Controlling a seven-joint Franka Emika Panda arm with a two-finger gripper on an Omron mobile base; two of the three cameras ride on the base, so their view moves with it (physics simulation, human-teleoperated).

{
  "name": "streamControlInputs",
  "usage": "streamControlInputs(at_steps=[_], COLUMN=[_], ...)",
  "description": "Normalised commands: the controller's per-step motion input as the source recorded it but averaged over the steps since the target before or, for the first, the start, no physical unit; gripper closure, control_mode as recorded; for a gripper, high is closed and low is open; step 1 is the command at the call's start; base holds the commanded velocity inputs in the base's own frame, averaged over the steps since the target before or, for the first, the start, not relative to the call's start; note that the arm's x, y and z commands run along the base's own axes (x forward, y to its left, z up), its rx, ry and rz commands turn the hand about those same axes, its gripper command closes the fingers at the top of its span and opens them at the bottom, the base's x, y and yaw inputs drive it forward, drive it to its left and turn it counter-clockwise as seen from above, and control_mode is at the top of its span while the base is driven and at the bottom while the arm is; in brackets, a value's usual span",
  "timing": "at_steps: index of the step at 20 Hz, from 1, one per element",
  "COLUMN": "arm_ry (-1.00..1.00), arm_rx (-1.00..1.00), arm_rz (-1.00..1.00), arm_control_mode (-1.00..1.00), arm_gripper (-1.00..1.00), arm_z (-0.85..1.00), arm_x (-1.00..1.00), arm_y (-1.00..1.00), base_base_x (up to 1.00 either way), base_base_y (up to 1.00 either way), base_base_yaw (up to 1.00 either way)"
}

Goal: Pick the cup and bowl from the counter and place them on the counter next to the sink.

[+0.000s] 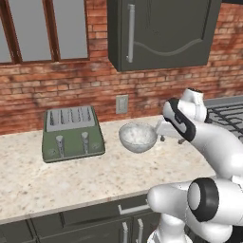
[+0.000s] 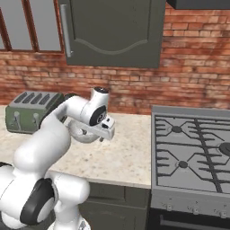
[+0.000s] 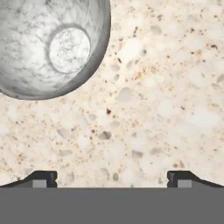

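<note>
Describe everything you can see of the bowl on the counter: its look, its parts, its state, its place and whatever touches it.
The bowl is round and deep, silvery grey outside, with a pale mottled inside and a lighter flat circle at its bottom. It looks like metal or glazed stoneware. It stands upright and empty on the beige speckled counter, to the right of the green toaster and apart from it. The open gripper hangs close beside its right rim; whether they touch I cannot tell.

Bowl [image 1: 137, 137] sits on the counter [image 1: 71, 175], right of the toaster [image 1: 72, 133], in front of the wall outlet [image 1: 122, 104]. Stove [image 2: 193, 152] lies right of the bowl. Gripper [image 3: 112, 178] hangs above bare counter just beside the bowl.
</note>
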Motion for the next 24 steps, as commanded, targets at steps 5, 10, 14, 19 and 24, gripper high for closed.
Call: streamControlInputs(at_steps=[5, 10, 14, 19, 24], arm_ry=[-0.29, -0.22, -0.05, -0.01, 0.05], arm_rx=[0.18, 0.11, 0.01, 0.00, 0.00], arm_rz=[0.00, 0.00, -0.02, -0.02, -0.08], arm_control_mode=[-1.00, -1.00, -1.00, -1.00, -1.00], arm_gripper=[-1.00, -1.00, -1.00, -1.00, -1.00], arm_z=[-0.13, 0.08, 0.36, 0.25, 0.10], arm_x=[-0.17, 0.00, 0.00, 0.00, 0.10], arm_y=[-0.39, -0.06, 0.00, 0.01, 0.06], base_base_x=[0.00, 0.00, 0.00, 0.00, 0.00], base_base_y=[0.00, 0.00, 0.00, 0.00, 0.00], base_base_yaw=[0.00, 0.00, 0.00, 0.00, 0.00])
